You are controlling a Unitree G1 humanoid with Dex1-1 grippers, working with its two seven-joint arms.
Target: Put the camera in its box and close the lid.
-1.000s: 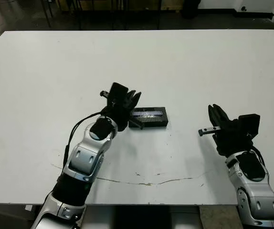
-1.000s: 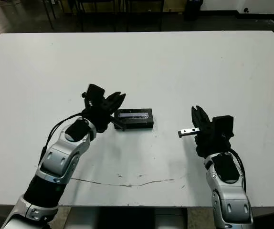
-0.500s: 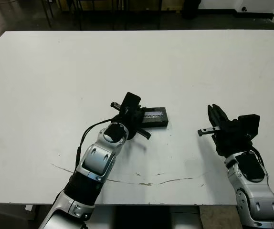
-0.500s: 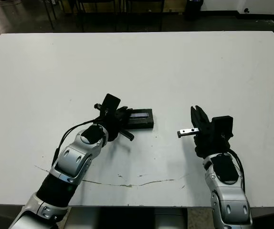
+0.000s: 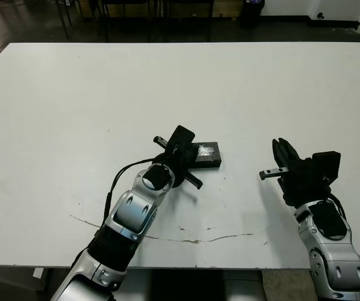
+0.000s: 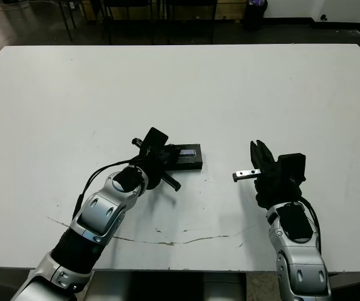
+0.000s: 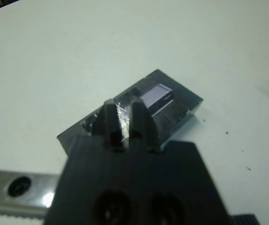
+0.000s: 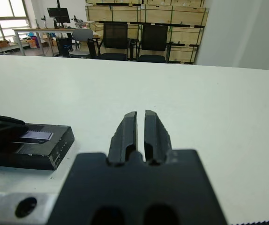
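A black lid [image 5: 209,150] with a pale stripe [image 7: 156,95] lies on top of the box [image 5: 207,163], whose black side wall faces me near the table's middle. The camera is hidden. My left gripper [image 5: 183,152] is shut, and its fingertips [image 7: 123,115] are over the lid's left end, on it or just above it. The shut right gripper [image 5: 283,148] hangs to the right of the box, well apart from it, holding nothing. In the right wrist view the box [image 8: 36,150] lies ahead of that gripper [image 8: 140,116], off to one side.
The white table [image 5: 73,100] has a thin dark crack line [image 5: 192,238] near its front edge. Chairs and wooden crates [image 8: 144,14] stand beyond the far edge.
My left gripper has moved right from beside the box to over the lid's left end, and its fingers have gone from spread to shut. The right arm has stayed still.
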